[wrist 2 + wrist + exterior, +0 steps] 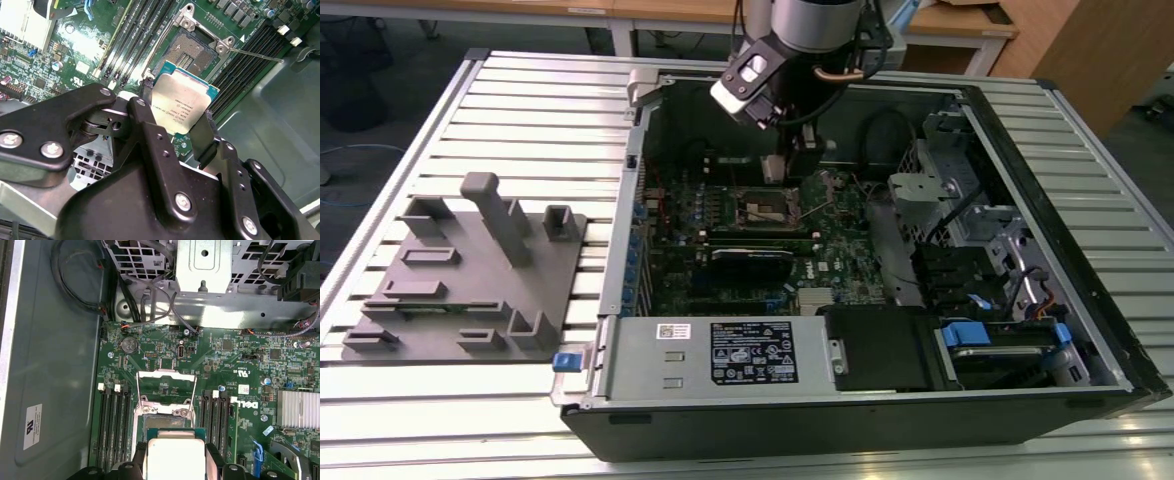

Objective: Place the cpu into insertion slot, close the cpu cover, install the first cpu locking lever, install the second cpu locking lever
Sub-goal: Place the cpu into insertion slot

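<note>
1. I'm gripping the cpu [186, 102] in my tool [176, 109] right now. The fingers are closed down to chip width and pinching it on two opposite edges, with the grey metal top facing up in both wrist views.
2. In the exterior view the tool [798, 158] is hanging inside the open computer case [854, 420], over the green board. The case is lying on its side on the ribbed desk [520, 110].
3. The insertion slot [194, 46] is sitting open with its dark centre showing and nothing in it. The cpu cover [165, 374] is standing flipped up on the slot's far side, and a thin locking lever [255, 54] is poking out sideways from one corner.
4. The bit that matters: the slot is lying just past the chip's leading edge, away from the tool's body. In the exterior view that's nearer the camera and a touch toward the exterior view's left of the tool. The chip's edges are running pretty much parallel with the socket rim in the first wrist view, with the memory slots [112, 425] flanking both sides.
5. I'm reckoning the chip is riding above the board, not seated, so the placing step is underway and the cover and levers aren't done yet.
</note>
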`<state>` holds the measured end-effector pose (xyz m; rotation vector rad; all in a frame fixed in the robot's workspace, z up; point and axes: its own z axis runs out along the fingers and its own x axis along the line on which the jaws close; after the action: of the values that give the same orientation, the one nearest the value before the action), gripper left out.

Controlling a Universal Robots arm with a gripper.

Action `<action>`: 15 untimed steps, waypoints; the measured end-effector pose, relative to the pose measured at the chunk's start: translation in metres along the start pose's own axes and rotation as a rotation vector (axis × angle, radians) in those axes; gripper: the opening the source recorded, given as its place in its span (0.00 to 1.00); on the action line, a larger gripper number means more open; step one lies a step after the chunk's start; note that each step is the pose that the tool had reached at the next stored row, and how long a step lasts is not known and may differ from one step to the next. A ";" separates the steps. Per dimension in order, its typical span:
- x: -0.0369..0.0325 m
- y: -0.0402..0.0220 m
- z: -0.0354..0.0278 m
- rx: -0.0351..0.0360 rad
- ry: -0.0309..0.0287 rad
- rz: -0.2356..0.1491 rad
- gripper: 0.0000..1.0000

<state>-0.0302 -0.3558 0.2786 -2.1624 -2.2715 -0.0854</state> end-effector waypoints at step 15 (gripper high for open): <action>0.0000 0.0000 0.0020 -0.0003 0.0004 0.000 0.54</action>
<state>-0.0301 -0.3558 0.2765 -2.1624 -2.2713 -0.0862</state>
